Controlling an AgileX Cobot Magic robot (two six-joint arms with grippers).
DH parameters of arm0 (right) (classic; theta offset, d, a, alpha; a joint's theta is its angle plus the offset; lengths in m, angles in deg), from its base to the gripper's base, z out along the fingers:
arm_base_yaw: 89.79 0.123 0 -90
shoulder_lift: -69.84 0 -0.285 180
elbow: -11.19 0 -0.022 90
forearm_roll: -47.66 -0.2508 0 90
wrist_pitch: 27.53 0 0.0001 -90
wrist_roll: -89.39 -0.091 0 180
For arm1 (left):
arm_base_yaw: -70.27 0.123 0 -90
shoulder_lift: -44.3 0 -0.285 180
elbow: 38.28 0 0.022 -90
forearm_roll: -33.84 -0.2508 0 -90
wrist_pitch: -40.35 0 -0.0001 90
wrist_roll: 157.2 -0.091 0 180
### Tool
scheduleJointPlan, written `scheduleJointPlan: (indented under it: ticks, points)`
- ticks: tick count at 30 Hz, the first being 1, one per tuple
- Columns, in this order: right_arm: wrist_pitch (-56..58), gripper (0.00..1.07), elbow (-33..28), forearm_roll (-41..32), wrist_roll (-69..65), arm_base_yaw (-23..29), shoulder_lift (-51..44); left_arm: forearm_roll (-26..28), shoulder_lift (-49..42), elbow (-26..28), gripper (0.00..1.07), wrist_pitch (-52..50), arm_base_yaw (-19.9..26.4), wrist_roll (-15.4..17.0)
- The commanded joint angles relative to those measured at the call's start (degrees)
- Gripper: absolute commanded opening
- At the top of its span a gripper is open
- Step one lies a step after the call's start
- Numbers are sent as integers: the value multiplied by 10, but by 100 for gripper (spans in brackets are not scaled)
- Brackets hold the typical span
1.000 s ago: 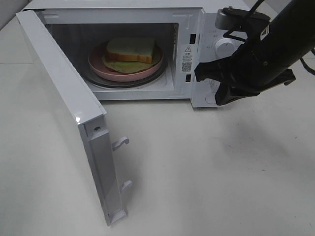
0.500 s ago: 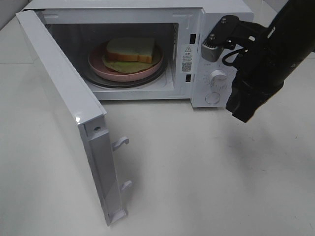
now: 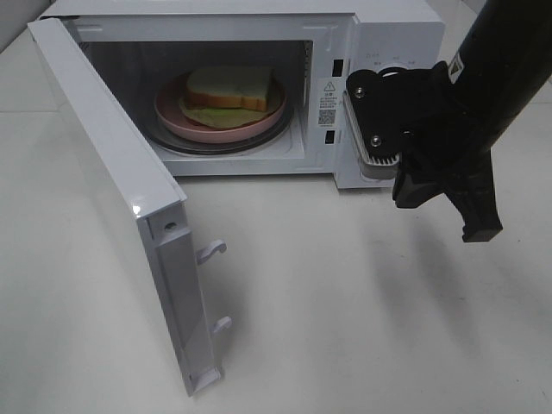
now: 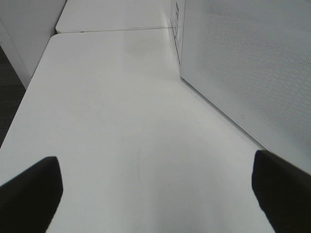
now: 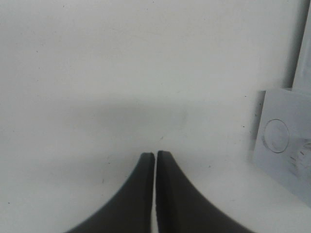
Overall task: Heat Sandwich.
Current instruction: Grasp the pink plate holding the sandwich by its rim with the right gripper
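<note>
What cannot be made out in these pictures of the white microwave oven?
Exterior high: the control dials of the white microwave oven, hidden behind the black right arm.
Exterior high: the white warning label, print too small.
Left wrist: the left gripper, cut off by the frame edge.

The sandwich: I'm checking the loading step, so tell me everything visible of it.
The small layered sandwich has pale bread slices with yellow-green and orange-red filling showing at its edge. It lies flat on the round pink plate, within its rim, inside the open white microwave. Nothing else visibly touches it.
</note>
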Motion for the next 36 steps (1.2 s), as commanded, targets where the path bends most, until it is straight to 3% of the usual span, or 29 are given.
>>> scheduleJointPlan:
  ticks: [1,5,7,9,10,11,12,14,16,36]
  points:
    - [-6,12,2,42,11,19,-1,5,-14,-1,100,-1,2,-1]
    - [-11,26,2,48,10,22,-1,5,-14,-1,100,-1,2,-1]
    - [-12,46,2,48,6,22,-1,5,-14,-1,100,-1,2,-1]
    - [-13,52,2,48,3,22,-1,5,-14,-1,100,-1,2,-1]
    - [-18,67,2,48,-16,22,-1,5,-14,-1,100,-1,2,-1]
    - [-23,75,2,48,-29,23,-1,5,-14,-1,100,-1,2,-1]
    - [-23,75,2,48,-29,23,-1,5,-14,-1,100,-1,2,-1]
    - [-38,93,2,48,-60,26,-1,5,-14,-1,100,-1,2,-1]
    - [-44,99,2,48,-68,26,-1,5,-14,-1,100,-1,2,-1]
    - [-103,96,5,53,-23,26,10,5,-14,-1,100,-1,2,-1]
